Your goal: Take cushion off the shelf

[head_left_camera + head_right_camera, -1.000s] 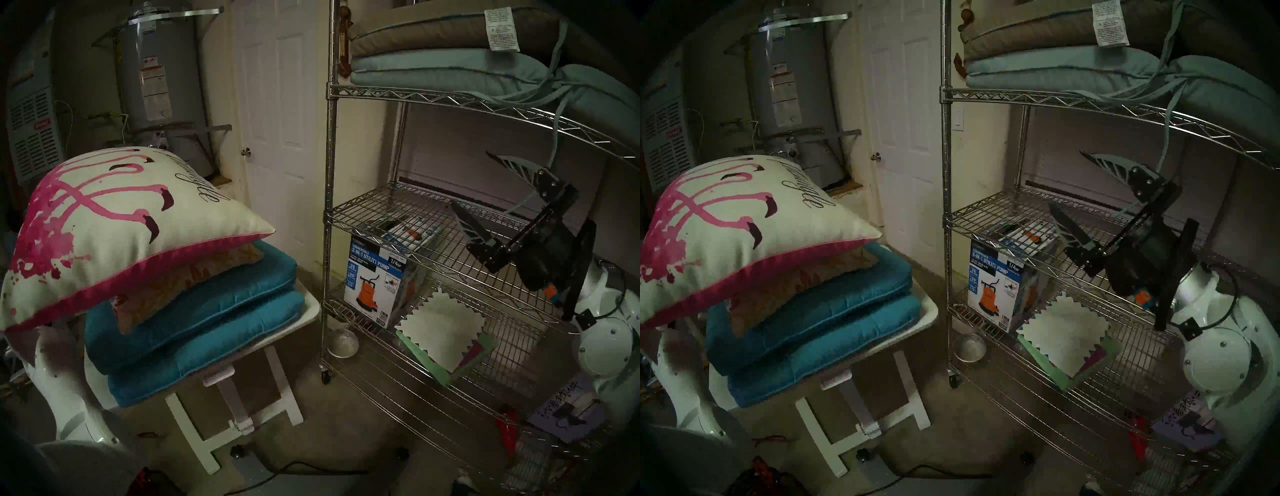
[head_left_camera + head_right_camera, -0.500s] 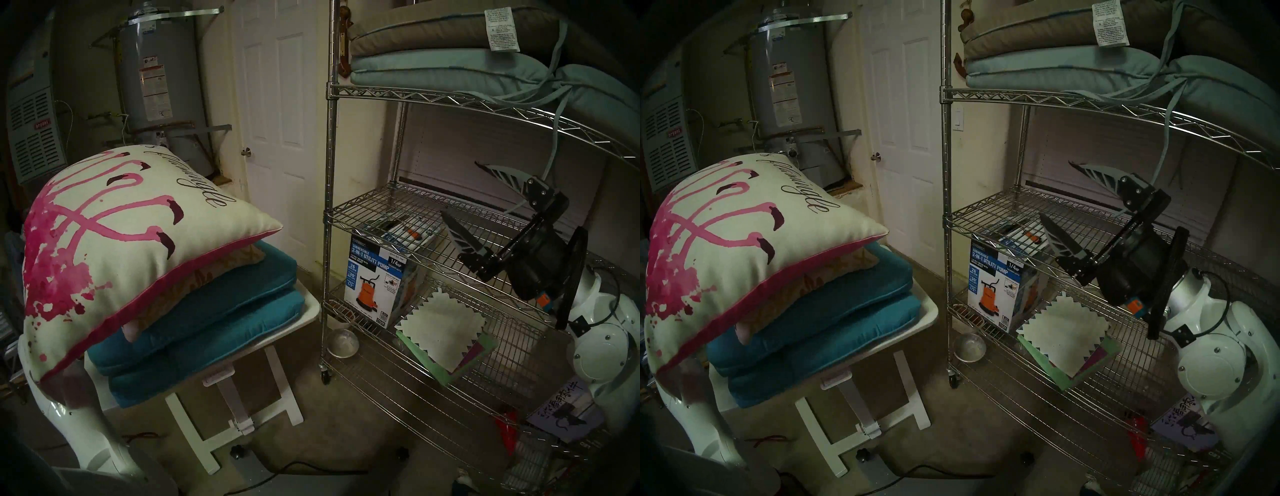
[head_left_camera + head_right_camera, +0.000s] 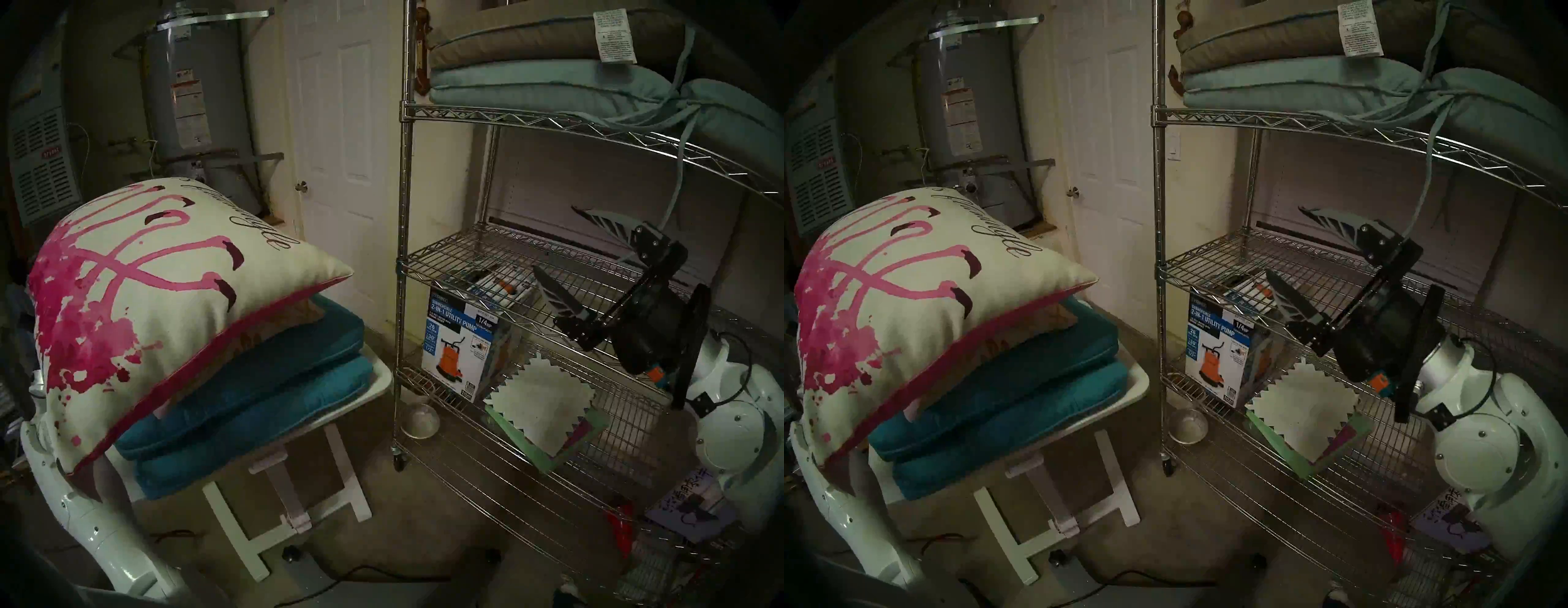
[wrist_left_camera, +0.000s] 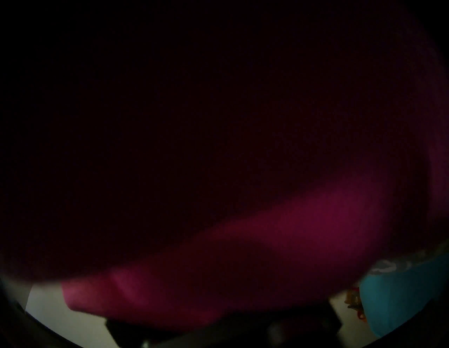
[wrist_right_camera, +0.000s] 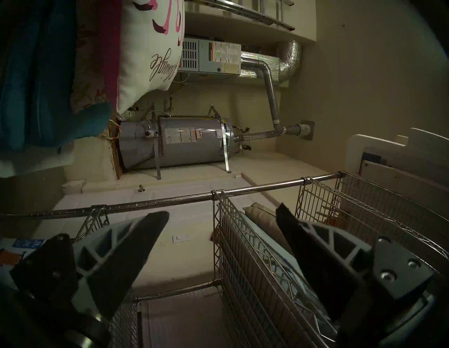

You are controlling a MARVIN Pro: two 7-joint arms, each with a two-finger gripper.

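- Two head views: flamingo cushion off the shelf, tilted atop teal cushions on the tabletop; right hand spread.
- Left wrist: left hand pressed shut, magenta cushion fabric filling the view.
- Right wrist: fingers apart before the shelf.

We've swung the flamingo cushion rightward over the stack: its pointed corner is now slightly nearer the shelf, still short of the upper teal cushion's right edge. Its near edge has dropped and it tilts steeper toward us, hiding most of the tan patterned cushion. More of our left arm shows below it. Right gripper has drifted slightly down and left in the head views, jaws just as wide apart.
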